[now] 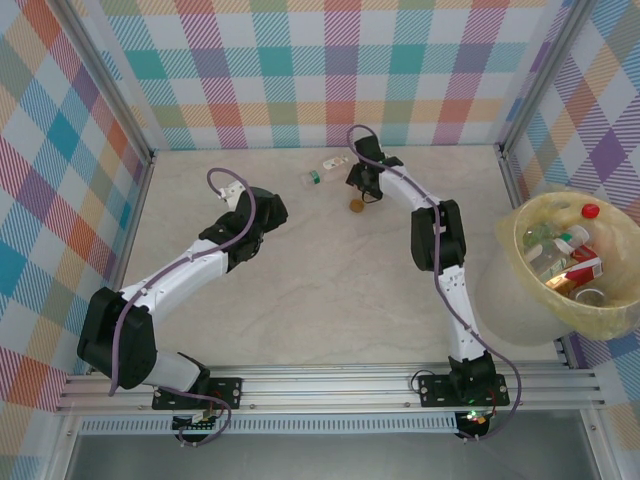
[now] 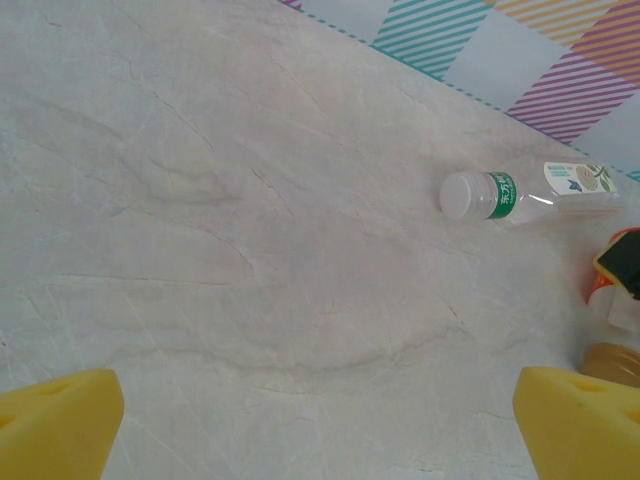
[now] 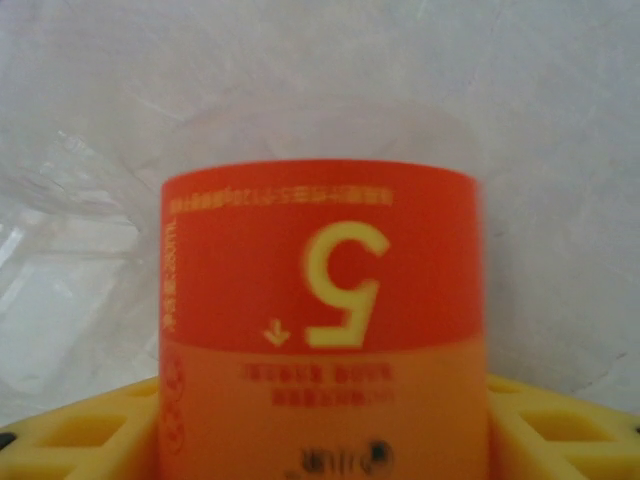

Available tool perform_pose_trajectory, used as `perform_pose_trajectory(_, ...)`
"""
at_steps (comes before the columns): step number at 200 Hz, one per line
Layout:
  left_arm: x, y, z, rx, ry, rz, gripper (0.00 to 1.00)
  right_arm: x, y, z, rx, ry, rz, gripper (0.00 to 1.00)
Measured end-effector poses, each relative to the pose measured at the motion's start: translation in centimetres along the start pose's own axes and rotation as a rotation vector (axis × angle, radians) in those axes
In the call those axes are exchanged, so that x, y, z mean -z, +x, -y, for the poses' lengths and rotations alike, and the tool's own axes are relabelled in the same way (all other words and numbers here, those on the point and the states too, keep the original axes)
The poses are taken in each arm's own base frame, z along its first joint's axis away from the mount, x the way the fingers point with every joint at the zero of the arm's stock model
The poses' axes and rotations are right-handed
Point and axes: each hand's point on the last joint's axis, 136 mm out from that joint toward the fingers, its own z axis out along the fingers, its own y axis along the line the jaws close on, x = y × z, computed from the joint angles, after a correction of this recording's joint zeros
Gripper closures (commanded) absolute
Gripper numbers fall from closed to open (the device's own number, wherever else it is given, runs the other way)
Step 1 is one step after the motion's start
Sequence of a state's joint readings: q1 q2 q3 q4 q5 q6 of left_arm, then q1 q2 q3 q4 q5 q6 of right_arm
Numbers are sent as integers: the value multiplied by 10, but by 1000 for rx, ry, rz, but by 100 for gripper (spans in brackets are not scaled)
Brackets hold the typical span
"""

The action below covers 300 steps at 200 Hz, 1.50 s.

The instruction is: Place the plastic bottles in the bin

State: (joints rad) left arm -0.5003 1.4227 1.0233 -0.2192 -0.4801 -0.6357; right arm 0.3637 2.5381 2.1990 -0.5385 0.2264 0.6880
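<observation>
In the right wrist view a plastic bottle (image 3: 322, 300) with a red and orange label sits between the yellow fingers (image 3: 560, 425), and my right gripper (image 3: 320, 440) is closing on it. From above, that gripper (image 1: 362, 188) is over the far middle of the table with the bottle's brownish end (image 1: 357, 206) just under it. A clear bottle (image 1: 325, 171) with a green label and white cap lies on its side to the left of it, also seen in the left wrist view (image 2: 528, 193). My left gripper (image 2: 320, 425) is open over bare table. The pale-yellow bin (image 1: 520, 235) at the right holds several bottles.
The marble-look table (image 1: 330, 290) is enclosed by checked walls at the back and both sides. The bin overhangs the table's right edge. The right arm's elbow (image 1: 440, 235) stands between the middle of the table and the bin.
</observation>
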Motion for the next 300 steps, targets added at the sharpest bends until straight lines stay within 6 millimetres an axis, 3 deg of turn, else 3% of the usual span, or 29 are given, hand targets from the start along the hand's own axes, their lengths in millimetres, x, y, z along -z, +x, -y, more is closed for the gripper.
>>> perform_pose_trajectory(39, -4, 5, 4, -5, 16, -17, 0, 14, 10, 11, 41, 1, -1, 53)
perform_pose_trajectory(79, -14, 21, 11, -46, 39, -79, 0, 59, 14, 23, 94, -40, 50, 59)
perform_pose_trajectory(121, -14, 22, 21, -50, 88, -93, 0, 134, -14, 9, 166, -148, 200, 63)
perform_pose_trajectory(172, -15, 21, 36, -49, 151, -106, 0, 247, -51, -10, 276, -269, 394, 65)
perform_pose_trajectory(213, -19, 22, 50, -61, 199, -125, 0, 316, -63, -8, 342, -301, 492, 65)
perform_pose_trajectory(242, -18, 21, 55, -62, 216, -132, 0, 356, -64, 17, 377, -220, 527, 65)
perform_pose_trajectory(257, -17, 18, 59, -59, 226, -129, 0, 382, -67, 42, 373, -158, 550, 65)
perform_pose_trajectory(275, -17, 15, 63, -56, 236, -125, 0, 418, -78, 86, 323, -79, 596, 65)
perform_pose_trajectory(300, -18, 14, 68, -54, 248, -128, 0, 473, -90, 161, 198, 59, 671, 65)
